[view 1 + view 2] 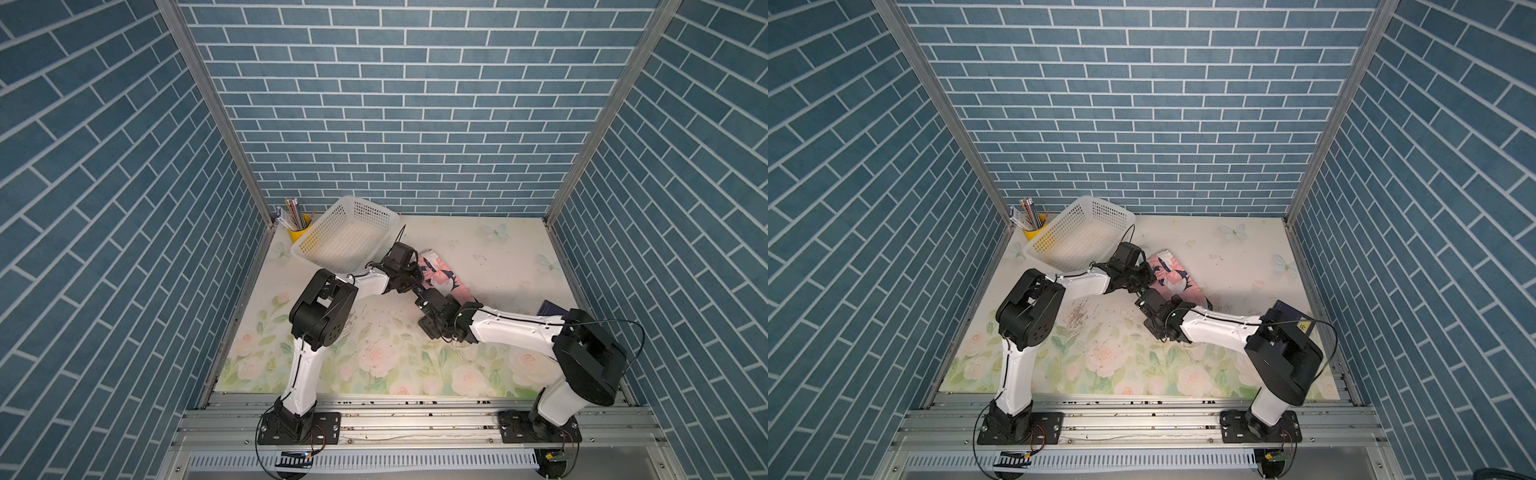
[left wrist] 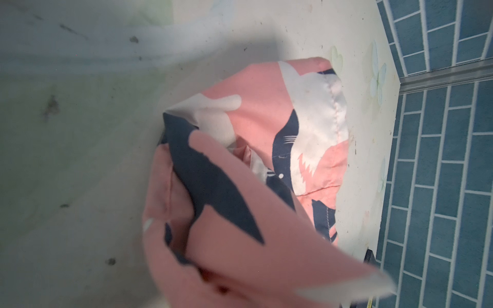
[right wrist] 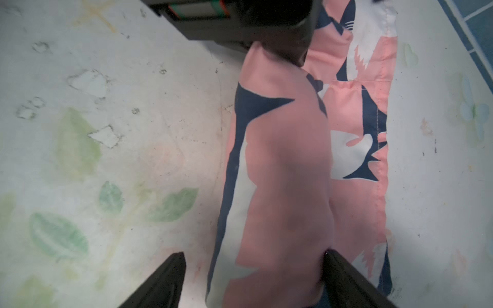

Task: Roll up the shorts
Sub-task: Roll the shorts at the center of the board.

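Currently the table (image 1: 478,249) carries everything, and its floral surface is bare toward the back wall and the right rail. White basket (image 1: 309,243) sits at the back left, turned at an angle, with its near corner close to the left wrist. The shorts (image 1: 446,280) lie mid-table just right of the basket and are part-rolled: a thick roll on the robot's side and one flat strip left on the far side, as the right wrist view shows. Dark booklet (image 1: 1291,318) lies by the right rail, well apart from the cloth. Left tool (image 1: 417,277) is clamped shut on one end of the roll, presumably to keep the wound layers from springing loose. Right tool (image 3: 254,254) stands wide open astride the other end, one finger (image 3: 336,266) against the fabric and the other clear of it, gripping nothing; judged a re-grip before the last turn. Room to roll on lies away from the robot. The basket edge is the nearest obstruction on the left. Yellow pencil cup (image 1: 299,232) is tucked in the back left corner, out of the way.
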Robot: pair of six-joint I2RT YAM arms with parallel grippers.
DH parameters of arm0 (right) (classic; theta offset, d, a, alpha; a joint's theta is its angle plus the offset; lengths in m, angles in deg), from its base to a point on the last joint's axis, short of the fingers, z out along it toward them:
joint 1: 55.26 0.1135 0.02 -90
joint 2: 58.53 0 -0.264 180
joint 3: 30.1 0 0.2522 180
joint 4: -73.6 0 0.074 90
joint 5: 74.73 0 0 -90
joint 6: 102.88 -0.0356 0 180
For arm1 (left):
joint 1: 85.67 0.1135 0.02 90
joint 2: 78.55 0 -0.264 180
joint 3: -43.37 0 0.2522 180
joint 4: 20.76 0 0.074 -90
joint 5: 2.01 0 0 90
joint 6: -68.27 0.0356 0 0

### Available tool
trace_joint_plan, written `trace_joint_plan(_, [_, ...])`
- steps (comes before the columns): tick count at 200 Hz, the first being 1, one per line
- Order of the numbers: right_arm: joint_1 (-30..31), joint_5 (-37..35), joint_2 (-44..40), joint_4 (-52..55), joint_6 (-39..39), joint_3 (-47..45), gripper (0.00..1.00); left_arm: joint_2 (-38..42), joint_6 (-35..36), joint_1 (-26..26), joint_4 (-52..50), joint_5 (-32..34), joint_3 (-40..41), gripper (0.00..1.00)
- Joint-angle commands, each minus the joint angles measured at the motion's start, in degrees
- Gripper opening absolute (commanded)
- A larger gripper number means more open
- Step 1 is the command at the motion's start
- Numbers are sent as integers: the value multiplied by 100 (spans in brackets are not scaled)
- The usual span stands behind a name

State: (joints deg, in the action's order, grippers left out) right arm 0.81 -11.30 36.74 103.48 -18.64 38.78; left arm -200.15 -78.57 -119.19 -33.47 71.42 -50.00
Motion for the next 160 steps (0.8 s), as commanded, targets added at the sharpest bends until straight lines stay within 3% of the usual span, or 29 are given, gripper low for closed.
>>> trace_joint_plan(1, [79, -701, 417, -109, 159, 214, 84, 84, -149, 20, -33, -151, -98, 0])
trace_joint_plan(21, [69, -1347, 918, -177, 143, 321, 79, 78, -251, 20, 43, -273, -81, 0])
trace_joint_plan(37, [-4, -1211, 1101, -473, 302, 257, 71, 80, -262, 20, 52, -299, -81, 0])
trace_joint_plan(69, [-509, 292, 974, -560, 270, 252, 30, 110, -182, 29, 87, -339, -80, 0])
trace_joint_plan(75, [-655, 736, 892, -595, 247, 220, 26, 132, -133, 31, 81, -340, -89, 12])
trace_joint_plan(86, [-919, 1446, 766, -575, 136, 169, 17, 185, -53, 30, 91, -308, -98, 43])
trace_joint_plan(105, [-1390, 2734, 636, -539, -57, 111, 10, 330, 88, 31, 140, -292, -76, 72])
trace_joint_plan(123, [-1784, 3939, 532, -637, -329, -9, 9, 501, 179, 36, 251, -259, -6, 84])
trace_joint_plan(160, [-2518, 5962, 546, -1416, -1163, -439, 9, 1027, 378, 37, 571, -119, 479, 89])
